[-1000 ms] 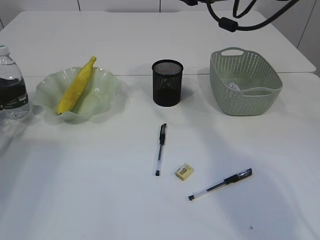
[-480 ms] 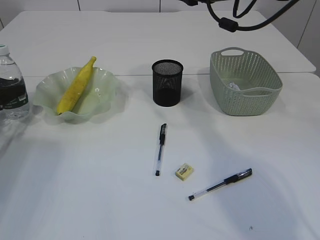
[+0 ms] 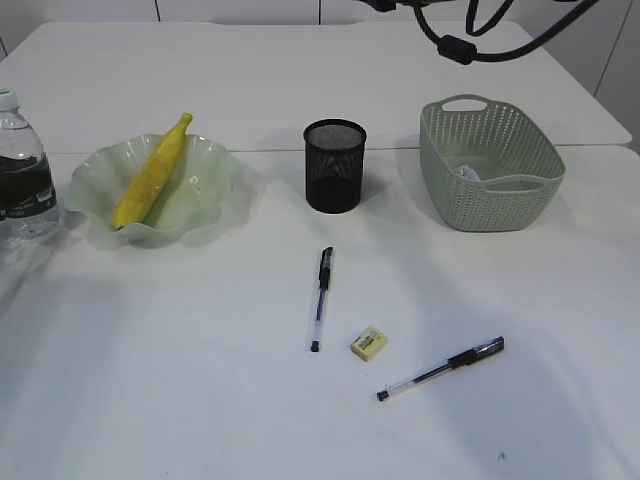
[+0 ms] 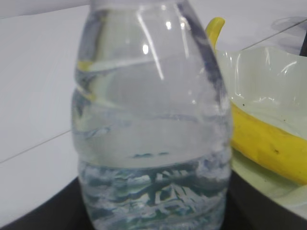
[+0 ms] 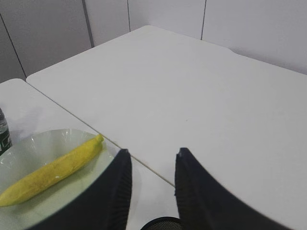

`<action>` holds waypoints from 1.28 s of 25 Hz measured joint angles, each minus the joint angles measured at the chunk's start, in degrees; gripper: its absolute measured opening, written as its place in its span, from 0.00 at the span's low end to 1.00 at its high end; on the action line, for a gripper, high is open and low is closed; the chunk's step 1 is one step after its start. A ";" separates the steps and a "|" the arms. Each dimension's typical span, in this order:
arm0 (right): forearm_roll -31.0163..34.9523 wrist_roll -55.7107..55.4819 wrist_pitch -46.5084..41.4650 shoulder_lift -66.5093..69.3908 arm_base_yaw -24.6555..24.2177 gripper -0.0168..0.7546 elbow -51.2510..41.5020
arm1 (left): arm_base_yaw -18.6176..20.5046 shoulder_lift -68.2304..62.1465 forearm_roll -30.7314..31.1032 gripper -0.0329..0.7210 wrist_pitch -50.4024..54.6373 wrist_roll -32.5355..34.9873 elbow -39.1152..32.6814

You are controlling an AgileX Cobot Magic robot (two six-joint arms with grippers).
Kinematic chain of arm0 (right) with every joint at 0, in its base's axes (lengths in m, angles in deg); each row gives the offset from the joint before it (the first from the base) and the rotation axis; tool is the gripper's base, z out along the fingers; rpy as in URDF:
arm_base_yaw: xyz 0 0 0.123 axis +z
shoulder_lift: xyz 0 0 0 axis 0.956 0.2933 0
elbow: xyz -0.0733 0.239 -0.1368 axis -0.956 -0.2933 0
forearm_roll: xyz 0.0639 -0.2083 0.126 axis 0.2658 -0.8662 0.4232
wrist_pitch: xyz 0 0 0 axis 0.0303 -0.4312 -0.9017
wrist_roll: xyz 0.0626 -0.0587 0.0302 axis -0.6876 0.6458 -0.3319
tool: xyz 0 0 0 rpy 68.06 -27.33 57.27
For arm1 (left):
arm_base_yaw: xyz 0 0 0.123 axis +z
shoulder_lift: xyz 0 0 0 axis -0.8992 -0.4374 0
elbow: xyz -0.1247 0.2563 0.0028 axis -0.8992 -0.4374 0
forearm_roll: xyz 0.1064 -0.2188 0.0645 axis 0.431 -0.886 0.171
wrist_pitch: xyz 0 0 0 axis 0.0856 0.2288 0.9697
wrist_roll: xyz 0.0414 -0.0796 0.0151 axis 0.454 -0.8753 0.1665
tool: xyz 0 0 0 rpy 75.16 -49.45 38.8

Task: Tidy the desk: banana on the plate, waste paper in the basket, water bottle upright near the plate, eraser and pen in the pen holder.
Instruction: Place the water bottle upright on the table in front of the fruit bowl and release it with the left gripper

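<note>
Banana (image 3: 152, 176) plated, paper (image 3: 468, 171) in the basket (image 3: 490, 205), bottle (image 3: 22, 170) upright beside plate (image 3: 205, 205). Pens (image 3: 320, 297), eraser (image 3: 368, 343) remain before holder (image 3: 335, 165). Left end effector's grip: closed on bottle; right end effector (image 5: 151, 179) released.

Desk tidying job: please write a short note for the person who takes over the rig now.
Left hand: bottle fills its camera; grip closed on bottle.
Right hand: open, empty, above the pen holder.
Done: banana on plate; water bottle upright beside plate; paper in basket.
Left: eraser and two pens lie on the desk; put them in the holder.
</note>
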 joint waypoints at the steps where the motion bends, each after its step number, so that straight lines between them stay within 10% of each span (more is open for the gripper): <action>1: 0.00 0.14 0.00 0.00 0.00 0.32 0.00 | 0.00 0.00 0.00 0.55 0.00 0.00 0.00; 32: 0.00 0.80 0.30 0.00 0.00 0.32 0.00 | 0.00 0.13 -0.22 0.62 -1.68 0.87 0.00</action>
